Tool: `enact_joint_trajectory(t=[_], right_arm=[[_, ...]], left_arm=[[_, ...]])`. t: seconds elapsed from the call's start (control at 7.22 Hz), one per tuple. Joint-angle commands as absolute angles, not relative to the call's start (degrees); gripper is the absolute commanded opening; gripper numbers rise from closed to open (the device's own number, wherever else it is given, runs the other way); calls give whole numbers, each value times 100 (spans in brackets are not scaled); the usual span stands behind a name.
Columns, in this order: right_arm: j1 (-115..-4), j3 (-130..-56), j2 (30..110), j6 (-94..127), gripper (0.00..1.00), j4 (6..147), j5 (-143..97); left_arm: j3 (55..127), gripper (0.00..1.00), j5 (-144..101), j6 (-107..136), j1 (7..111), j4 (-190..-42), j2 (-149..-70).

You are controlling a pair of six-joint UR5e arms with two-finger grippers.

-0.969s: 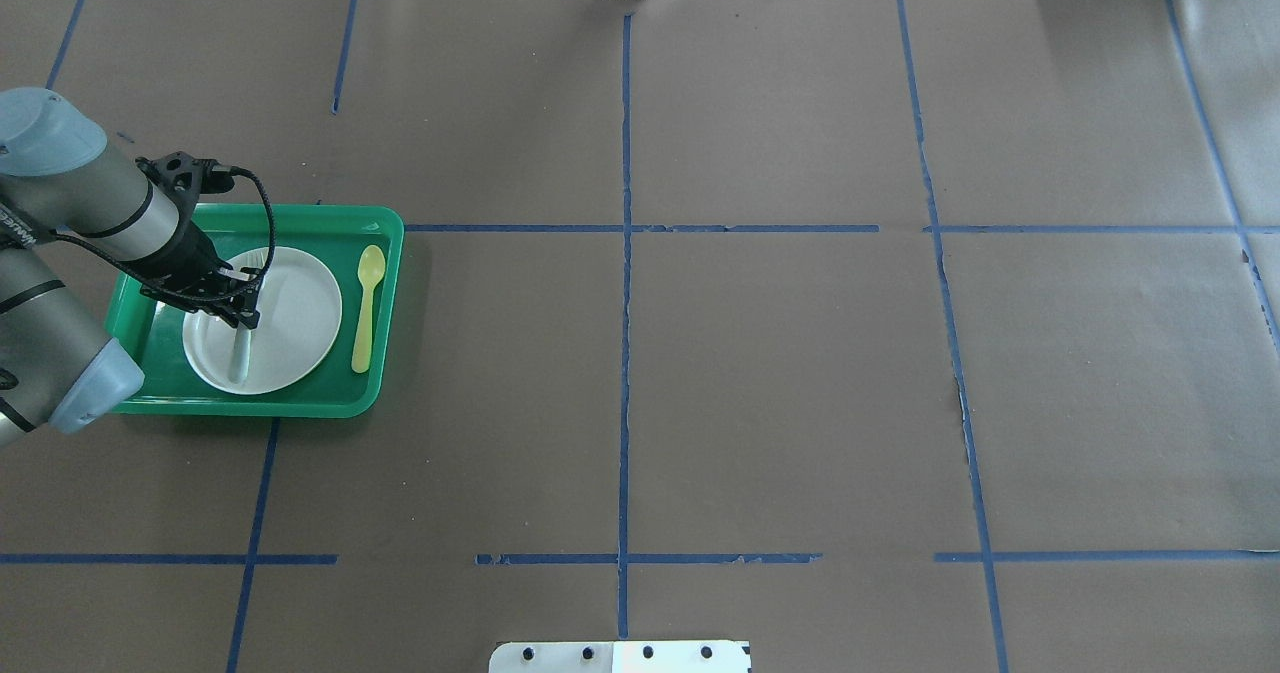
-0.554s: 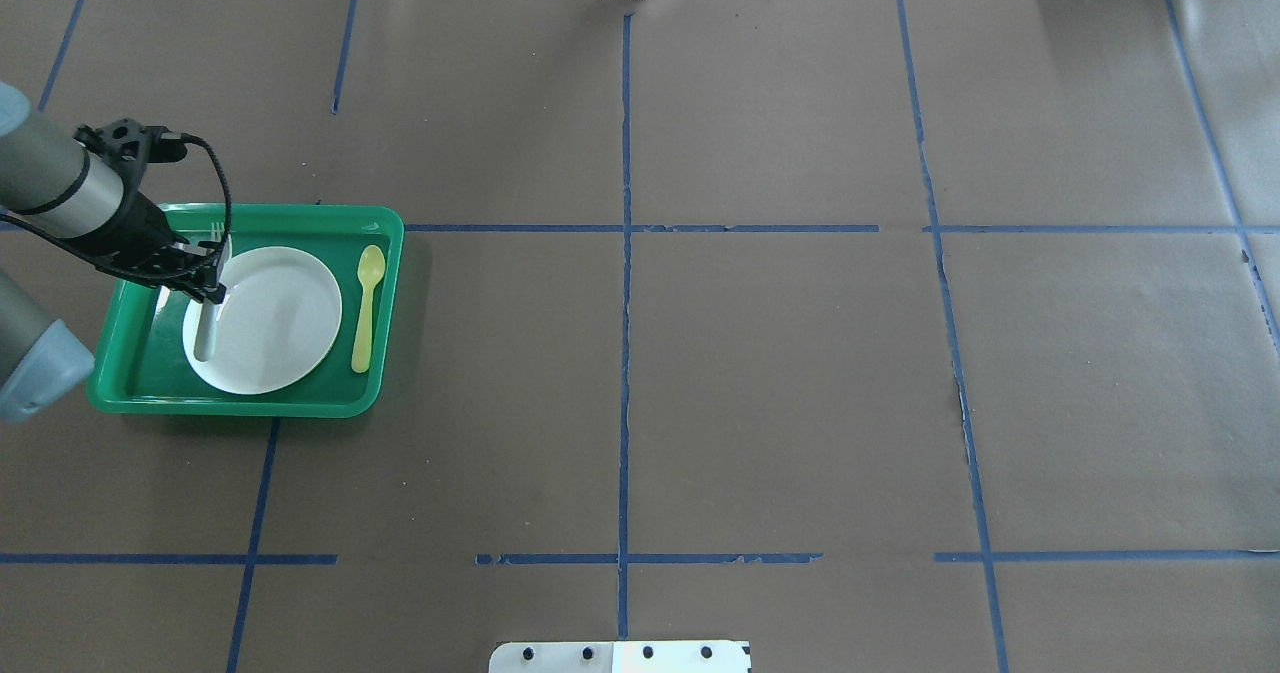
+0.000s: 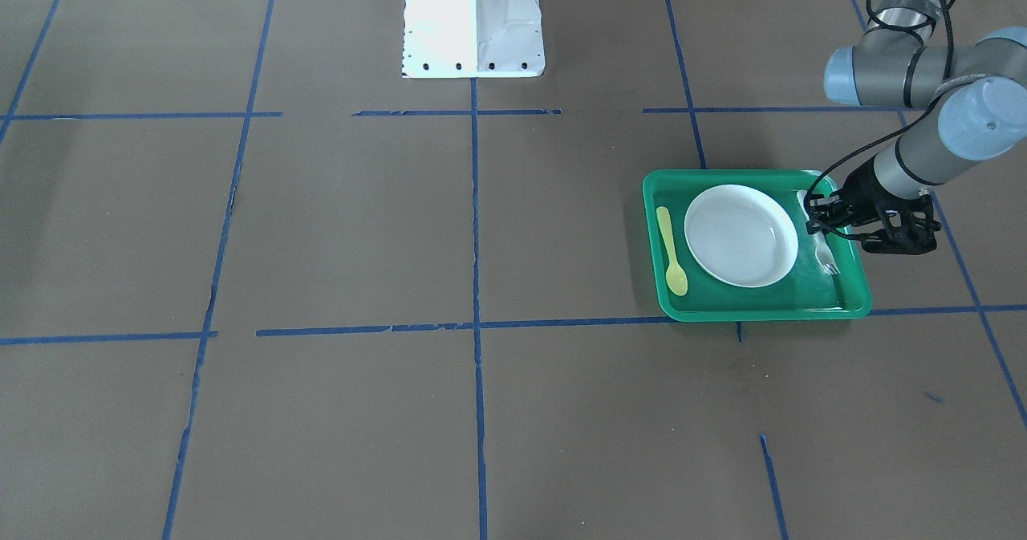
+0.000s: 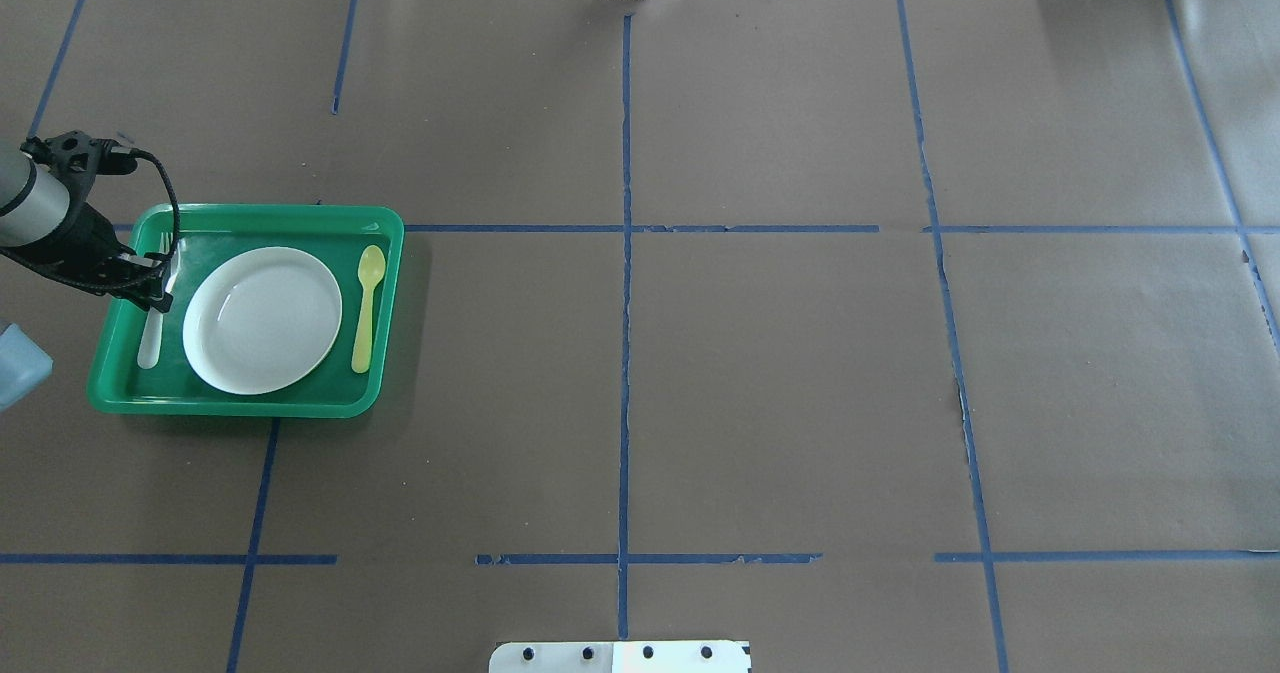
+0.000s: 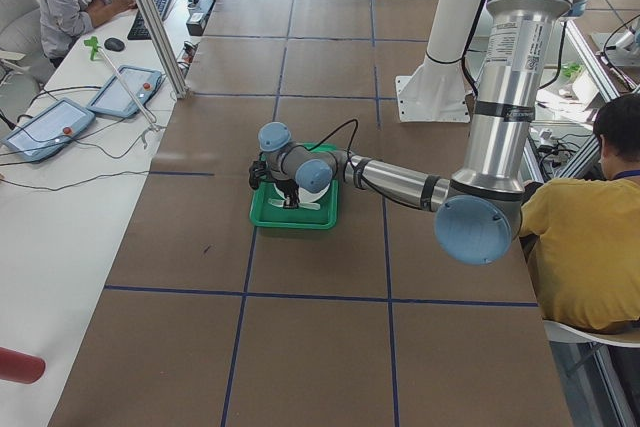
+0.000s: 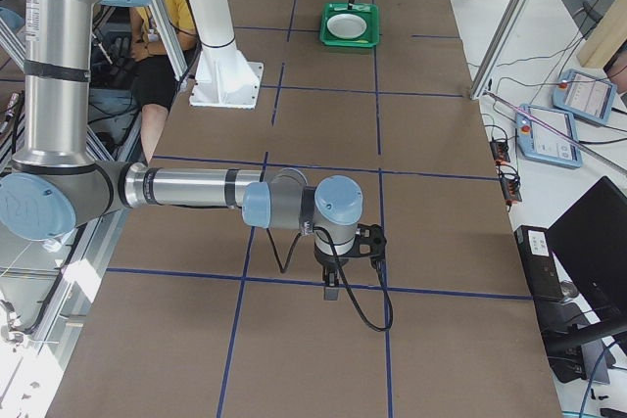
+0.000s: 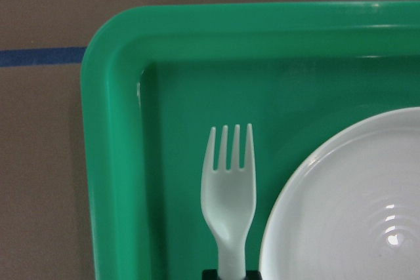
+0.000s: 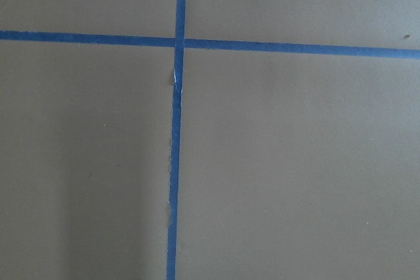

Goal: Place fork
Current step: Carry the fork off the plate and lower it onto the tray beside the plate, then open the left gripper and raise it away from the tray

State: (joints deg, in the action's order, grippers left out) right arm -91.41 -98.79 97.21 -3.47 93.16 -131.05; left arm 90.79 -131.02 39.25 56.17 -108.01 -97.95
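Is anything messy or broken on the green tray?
No, nothing stands out. The fork runs straight alongside the white plate, the yellow spoon matches it on the other side, and the green tray looks clean.

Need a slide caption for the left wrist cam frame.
Left wrist view: fork inside the green tray, alongside the white plate, tines pointing toward the tray wall.

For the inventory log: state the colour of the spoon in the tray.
The spoon is yellow-green; it shows best in the overhead exterior view.

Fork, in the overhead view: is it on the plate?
No, the fork is beside the plate, over the floor of the green tray near its wall.
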Motion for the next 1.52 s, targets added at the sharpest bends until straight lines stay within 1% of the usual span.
enact_joint_trajectory(t=[0.0, 0.14, 0.28, 0.42, 0.55, 0.83, 1.11, 1.25, 1.38], right_arm=[[-9141, -9879, 9721, -352, 100, 9316, -13104], [-9141, -9879, 9721, -352, 100, 9316, -13104], [-9141, -9879, 9721, -352, 100, 9316, -13104], [-9141, -9879, 9721, -343, 100, 9316, -13104], [-9141, -9879, 9721, -351, 100, 9316, -13104], [-9141, -9879, 9721, -352, 100, 9316, -13104], [-9141, -9879, 9721, -352, 100, 9316, -13104], [-9141, -9879, 9721, -352, 100, 9316, -13104], [-9141, -9879, 9721, -343, 100, 9316, -13104]], left_arm=[[8651, 0, -13096, 3920, 5607, -11081, -9922], [8561, 0, -13096, 3946, 5607, -11179, -9932], [8561, 46, -13096, 3946, 5607, -11180, -9932], [8587, 78, -13113, 3938, 5625, -11180, -9914], [8622, 82, -13139, 3938, 5843, -11180, -9914], [8910, 81, -13131, 3458, 6545, -11092, -9853], [9078, 81, -13140, 1862, 7414, -11040, -9223], [9053, 81, -13131, 1176, 7696, -10665, -9124], [9027, 81, -13140, 299, 8291, -10026, -9123]])
